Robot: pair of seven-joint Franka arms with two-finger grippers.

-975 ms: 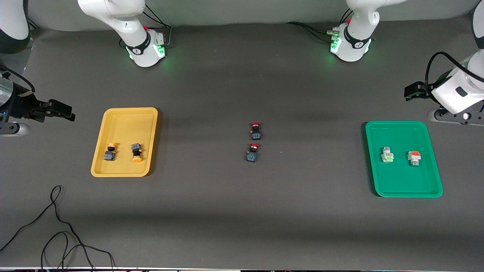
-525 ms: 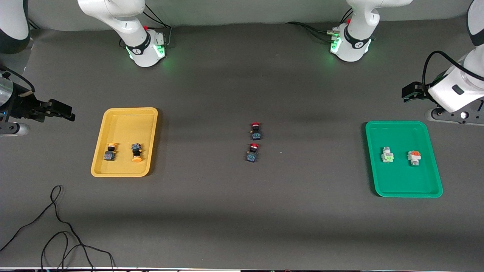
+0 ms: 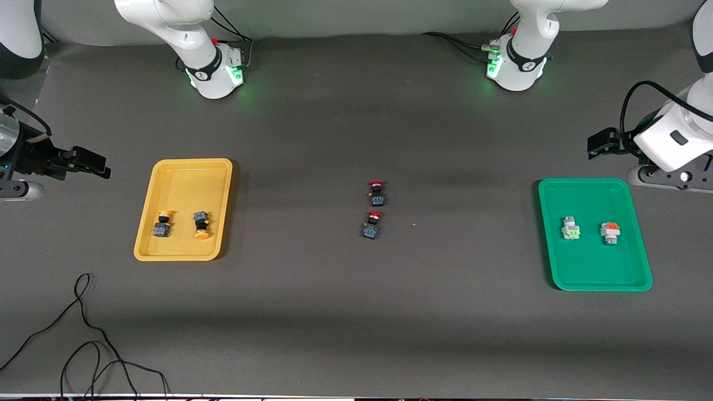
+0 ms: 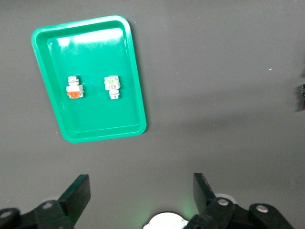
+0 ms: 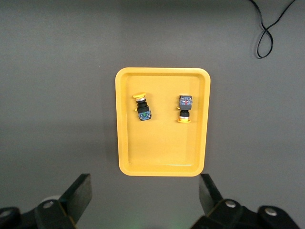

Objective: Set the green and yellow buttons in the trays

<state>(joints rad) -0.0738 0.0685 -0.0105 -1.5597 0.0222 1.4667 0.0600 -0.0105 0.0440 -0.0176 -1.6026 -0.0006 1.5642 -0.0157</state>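
Yellow tray (image 3: 184, 209) is lying toward the right arm's end of the table, with both yellow-capped buttons (image 3: 162, 223) (image 3: 201, 224) being held inside it, side by side and apart. Green tray (image 3: 594, 234) is lying toward the left arm's end, with the green-part button (image 3: 570, 228) and the orange-part button (image 3: 610, 233) being held inside it, just apart. Two red buttons (image 3: 377, 192) (image 3: 372, 224) are being left on the bare table between the trays. Left gripper (image 4: 143, 191) is being kept high, over the table just off the green tray's edge, fingers spread wide, nothing gripped. Right gripper (image 5: 145, 193) is being kept high near the yellow tray, over bare table, fingers also spread wide and empty. Sorting is being judged complete. Risk from here: a red button being picked by mistake and dropped into a tray, or a tray being nudged by a descending gripper so that buttons are being scattered.
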